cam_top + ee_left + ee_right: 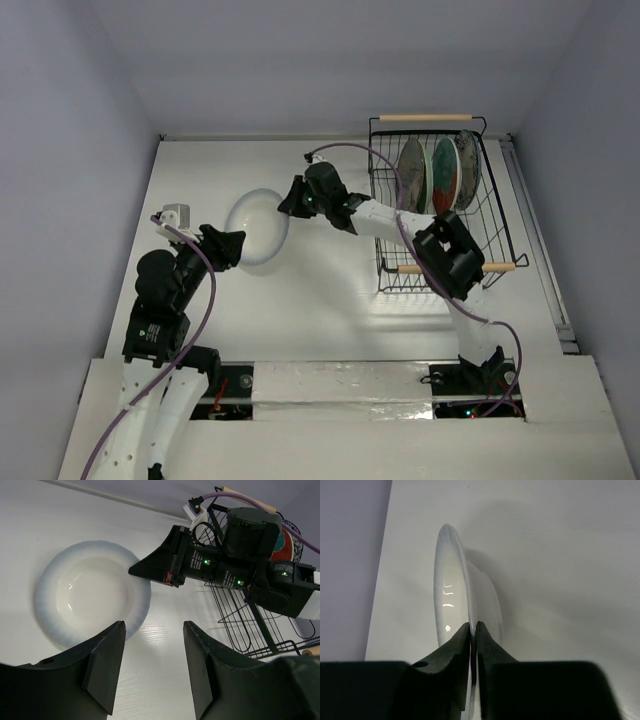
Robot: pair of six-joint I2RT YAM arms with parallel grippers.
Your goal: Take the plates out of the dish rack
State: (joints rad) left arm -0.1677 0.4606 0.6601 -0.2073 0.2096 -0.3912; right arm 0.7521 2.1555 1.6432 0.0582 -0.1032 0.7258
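done: white plate (257, 228) held tilted above the bench (330, 290), its rim pinched in the narrow right gripper (473, 625)
left gripper (154, 627): half-wide, empty, just beside that plate
remaining: three plates (445, 175) upright in the dish rack (500, 225), to the right of the right gripper

The white plate (257, 228), left of centre in the top view, is plain and glossy, its rim shading to pale blue-grey against the white table (330, 300). At upper right, the dish rack (497, 222) is black wire with light wooden handles. In it are a grey-brown plate (411, 172) with a pale motif and a teal-and-red-orange plate (445, 178).
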